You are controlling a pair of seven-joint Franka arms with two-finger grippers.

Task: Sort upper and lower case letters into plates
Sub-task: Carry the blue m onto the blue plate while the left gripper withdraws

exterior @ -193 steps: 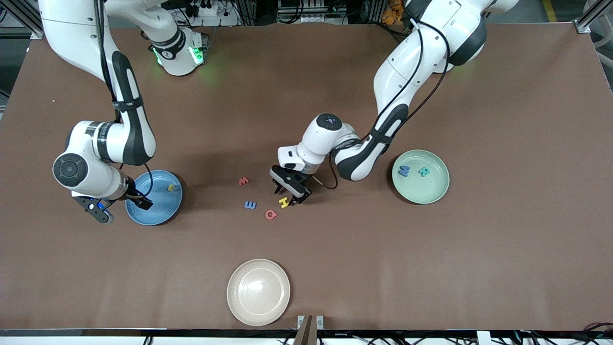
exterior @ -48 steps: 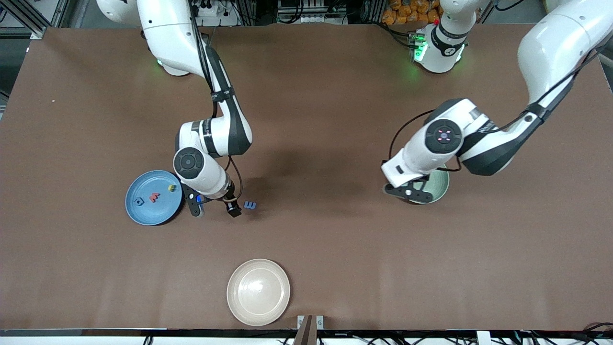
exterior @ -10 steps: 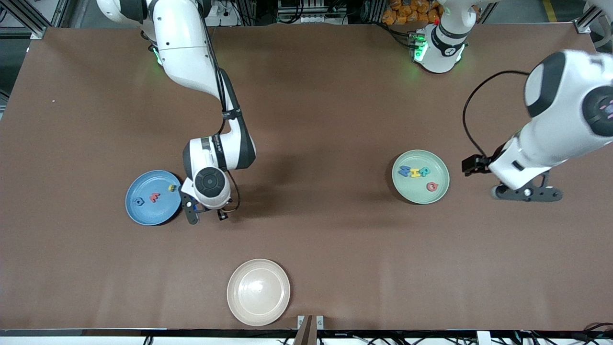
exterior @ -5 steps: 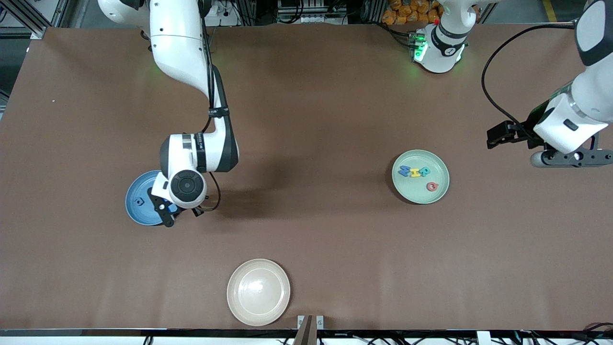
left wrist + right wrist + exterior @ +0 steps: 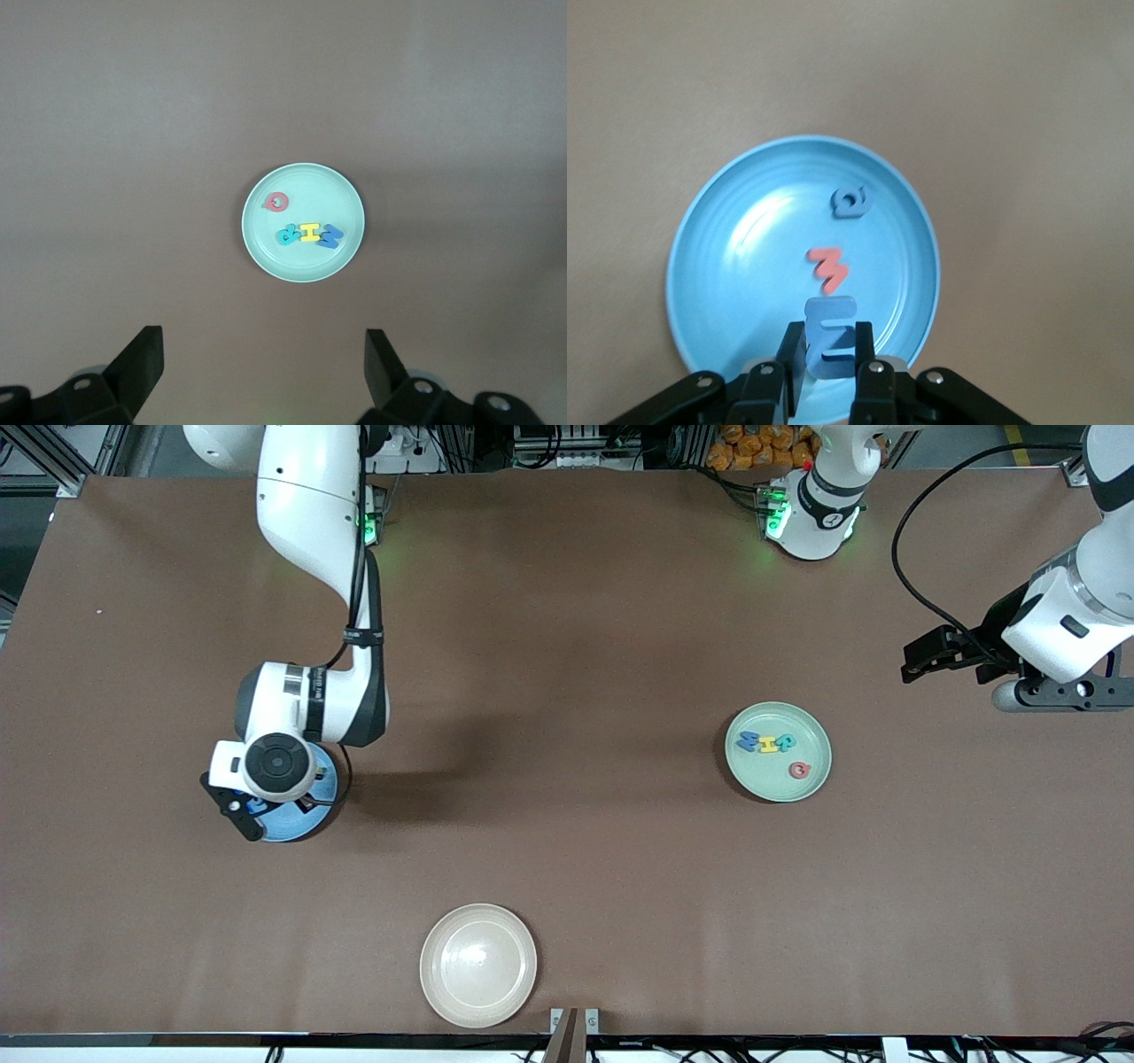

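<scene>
My right gripper (image 5: 830,356) is shut on a blue letter (image 5: 833,329), held flat just above the sky blue plate (image 5: 709,221). A red letter (image 5: 829,268) and another blue letter (image 5: 850,202) lie in that plate. In the front view the right arm's wrist covers most of the blue plate (image 5: 285,829). The mint green plate (image 5: 764,781) holds blue (image 5: 749,741), yellow (image 5: 767,742), teal (image 5: 784,742) and red (image 5: 799,770) letters. My left gripper (image 5: 1061,691) hangs open and empty, high over the table at the left arm's end, looking down on the mint plate (image 5: 344,190).
A cream-beige plate (image 5: 443,957) sits empty near the table's front edge, nearer to the camera than both other plates. Bare brown tabletop lies between the blue and mint plates.
My right arm carried the blue letter from beside the blue plate to over it. My left arm lifted away from the mint plate toward its end of the table.
</scene>
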